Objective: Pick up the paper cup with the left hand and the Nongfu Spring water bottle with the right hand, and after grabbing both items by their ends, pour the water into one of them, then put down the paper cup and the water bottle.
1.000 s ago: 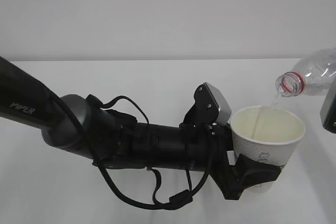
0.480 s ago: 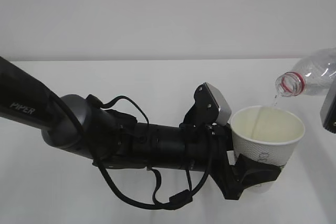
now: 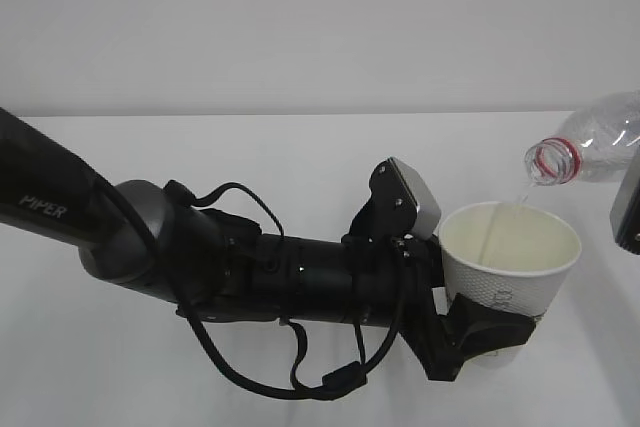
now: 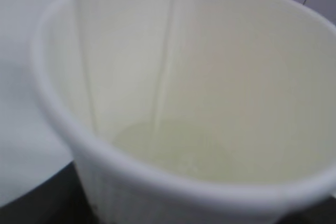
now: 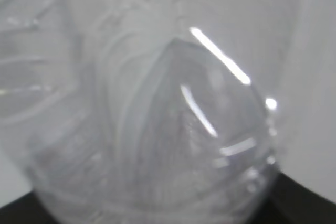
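Note:
My left gripper (image 3: 492, 332) is shut on the lower part of the white paper cup (image 3: 508, 282), which it holds upright above the table. The cup's cream inside (image 4: 236, 87) fills the left wrist view. The clear Nongfu Spring water bottle (image 3: 590, 147) hangs tilted at the upper right, its red-ringed mouth (image 3: 552, 160) just over the cup's far rim. A thin stream of water (image 3: 520, 190) falls into the cup, where a pale pool (image 4: 173, 148) lies at the bottom. Only a black part of my right gripper (image 3: 626, 212) shows; the bottle's body (image 5: 173, 129) fills its wrist view.
The thick black left arm (image 3: 300, 282) with its looping cables stretches across the front of the white table (image 3: 250, 157). A plain white wall (image 3: 300, 27) rises behind the table's far edge. The cup and bottle are close to the right edge of the exterior view.

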`<state>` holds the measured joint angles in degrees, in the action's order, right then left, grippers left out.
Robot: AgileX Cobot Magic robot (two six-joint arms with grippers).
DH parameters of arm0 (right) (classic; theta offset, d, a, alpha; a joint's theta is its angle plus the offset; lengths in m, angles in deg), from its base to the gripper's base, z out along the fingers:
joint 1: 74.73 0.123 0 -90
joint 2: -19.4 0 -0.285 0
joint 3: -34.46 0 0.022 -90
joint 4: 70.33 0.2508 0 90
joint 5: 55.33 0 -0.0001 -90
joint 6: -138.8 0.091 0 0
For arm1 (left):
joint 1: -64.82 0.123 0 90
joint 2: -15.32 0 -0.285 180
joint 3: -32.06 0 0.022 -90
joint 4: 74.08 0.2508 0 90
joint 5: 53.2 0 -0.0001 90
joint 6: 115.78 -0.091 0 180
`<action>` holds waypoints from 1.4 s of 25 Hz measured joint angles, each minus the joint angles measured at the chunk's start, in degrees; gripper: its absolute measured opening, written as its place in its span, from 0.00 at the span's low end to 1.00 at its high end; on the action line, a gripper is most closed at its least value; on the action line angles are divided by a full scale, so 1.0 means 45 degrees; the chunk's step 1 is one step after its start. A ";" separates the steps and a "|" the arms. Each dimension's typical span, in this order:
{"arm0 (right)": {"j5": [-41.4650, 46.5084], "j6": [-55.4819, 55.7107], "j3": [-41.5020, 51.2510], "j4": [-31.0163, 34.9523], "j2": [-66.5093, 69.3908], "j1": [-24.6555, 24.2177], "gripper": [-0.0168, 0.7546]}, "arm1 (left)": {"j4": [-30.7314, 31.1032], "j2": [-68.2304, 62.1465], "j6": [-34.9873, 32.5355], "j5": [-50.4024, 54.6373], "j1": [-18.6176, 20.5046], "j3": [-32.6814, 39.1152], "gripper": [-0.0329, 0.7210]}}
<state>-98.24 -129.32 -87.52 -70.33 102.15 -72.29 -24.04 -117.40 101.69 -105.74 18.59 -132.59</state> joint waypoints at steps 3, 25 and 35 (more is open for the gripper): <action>0.0000 0.0000 0.0000 0.0000 0.0000 0.0000 0.62 | 0.0000 0.0000 0.0000 0.0000 0.0000 0.0000 0.73; -0.0009 -0.0077 0.0000 0.0000 0.0000 0.0000 0.62 | 0.0000 0.0000 0.0000 0.0000 0.0000 0.0000 0.73; -0.0009 -0.0077 0.0000 0.0000 0.0000 0.0000 0.62 | 0.0000 0.0000 0.0000 0.0000 0.0000 0.0000 0.72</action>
<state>-98.27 -129.67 -87.52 -70.33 102.15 -72.29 -24.04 -117.40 101.69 -105.74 18.59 -132.59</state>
